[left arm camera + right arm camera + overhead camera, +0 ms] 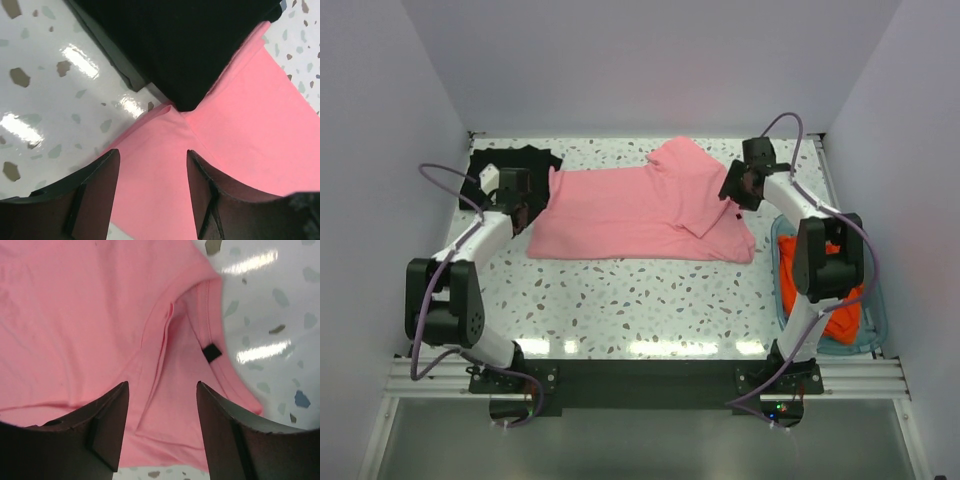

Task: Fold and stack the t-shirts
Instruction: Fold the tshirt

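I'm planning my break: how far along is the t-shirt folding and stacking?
Done: one black cloth t-shirt lies at the far left corner, possibly folded. In hand: the pink cloth t-shirt lies spread, one part folded over, the left gripper and right gripper open over its ends. Left: orange-red t-shirts heaped in the teal plastic tub; no stack yet.

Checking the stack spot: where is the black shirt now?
Top view: the black shirt lies at the far-left corner of the table, just beyond the left gripper, touching the pink shirt's left end.
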`<state>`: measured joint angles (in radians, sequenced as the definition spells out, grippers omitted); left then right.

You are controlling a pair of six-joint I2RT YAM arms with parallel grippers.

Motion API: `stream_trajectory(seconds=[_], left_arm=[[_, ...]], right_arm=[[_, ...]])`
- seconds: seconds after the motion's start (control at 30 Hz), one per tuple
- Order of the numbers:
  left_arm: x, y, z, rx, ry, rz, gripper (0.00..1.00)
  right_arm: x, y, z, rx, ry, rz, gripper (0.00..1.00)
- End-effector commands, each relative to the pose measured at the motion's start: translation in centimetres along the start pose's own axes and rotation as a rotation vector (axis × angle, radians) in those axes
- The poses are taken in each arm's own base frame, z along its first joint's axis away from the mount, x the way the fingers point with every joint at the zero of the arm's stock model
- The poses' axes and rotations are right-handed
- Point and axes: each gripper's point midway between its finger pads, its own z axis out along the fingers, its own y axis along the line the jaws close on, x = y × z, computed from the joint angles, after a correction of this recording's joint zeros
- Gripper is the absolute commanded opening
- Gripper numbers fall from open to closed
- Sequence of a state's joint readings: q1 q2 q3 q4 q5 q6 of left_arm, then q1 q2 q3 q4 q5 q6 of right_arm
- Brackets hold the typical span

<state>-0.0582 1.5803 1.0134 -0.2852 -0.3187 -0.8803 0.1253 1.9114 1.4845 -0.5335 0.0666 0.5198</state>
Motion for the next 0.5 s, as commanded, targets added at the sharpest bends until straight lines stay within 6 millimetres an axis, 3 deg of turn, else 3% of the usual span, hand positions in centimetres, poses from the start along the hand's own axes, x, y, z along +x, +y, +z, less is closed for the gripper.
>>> stream_trajectory(seconds=[0.0, 0.03, 0.07, 0.17, 0.47], left_arm=[[-0.6, 2.9, -2.2, -0.066, -0.05, -0.042, 0.59], [-0.1, 3.1, -2.3, -0.056, -0.042, -0.048, 0.57], [0.7, 3.9, -2.5, -0.063, -0.031, -0.048, 0.56], [2.3, 4.6, -2.4, -0.052, 0.001, -0.042, 0.53], [5.3, 5.3, -1.7, -0.054, 0.059, -0.018, 0.47]], right_arm=[[1.9, 0.9, -2.7, -0.04, -0.031, -0.007, 0.59], [2.6, 1.6, -2.7, -0.059, -0.044, -0.014, 0.59], [4.1, 1.1, -2.4, -0.049, -0.024, -0.002, 0.58], [5.8, 1.4, -1.3, -0.046, -0.007, -0.003, 0.55], [7.6, 3.8, 0.9, -0.065, 0.027, -0.006, 0.5]])
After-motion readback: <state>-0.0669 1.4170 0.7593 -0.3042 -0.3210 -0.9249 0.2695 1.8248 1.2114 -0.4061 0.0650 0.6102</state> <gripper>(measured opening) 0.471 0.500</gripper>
